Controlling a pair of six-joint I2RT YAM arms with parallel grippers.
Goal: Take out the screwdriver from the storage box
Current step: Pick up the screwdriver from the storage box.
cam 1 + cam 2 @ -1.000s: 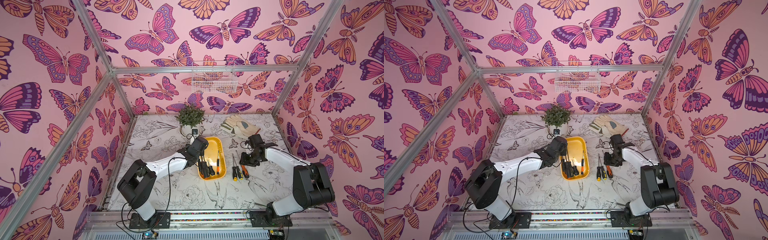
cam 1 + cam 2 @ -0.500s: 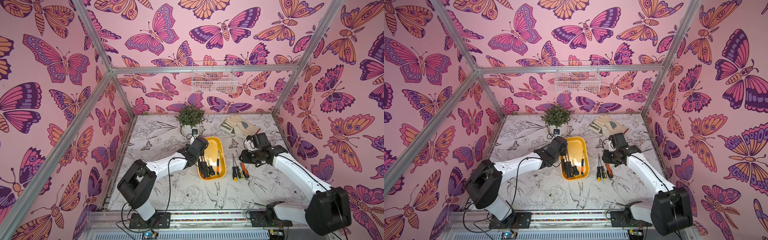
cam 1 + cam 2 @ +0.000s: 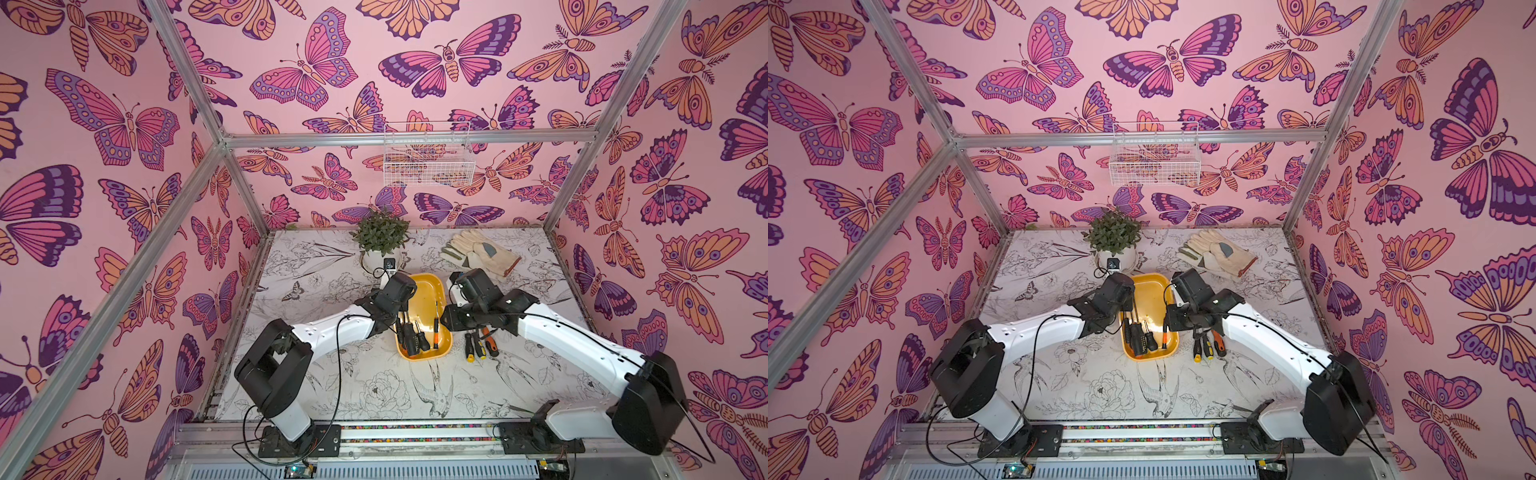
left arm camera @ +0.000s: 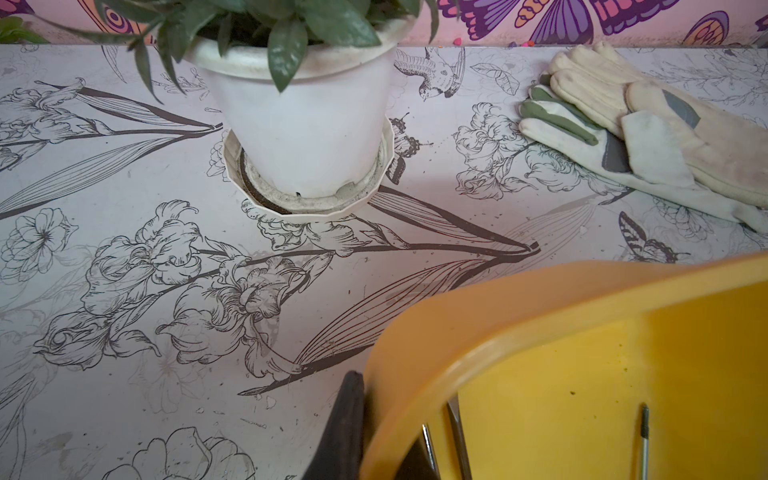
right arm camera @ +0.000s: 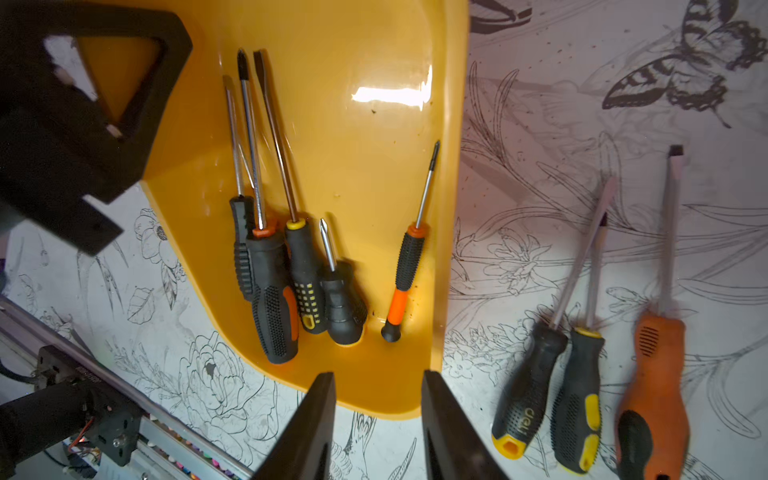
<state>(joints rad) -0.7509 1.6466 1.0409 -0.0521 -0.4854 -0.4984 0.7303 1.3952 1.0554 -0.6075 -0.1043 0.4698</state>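
Aiming, likely, at the orange screwdriver (image 5: 405, 266) alone in the box (image 5: 374, 54) by its rim: handle toward the nearer right hand (image 5: 378, 374), shaft pointing away. Hovering there narrowly parted, empty; clamping the opposite rim with the left hand (image 4: 374, 411).

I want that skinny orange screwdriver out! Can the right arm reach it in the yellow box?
Probably yes. The skinny screwdriver lies alone, apart from the other four, and the right fingers hang open near its handle. The storage box rim beside it may crowd them.
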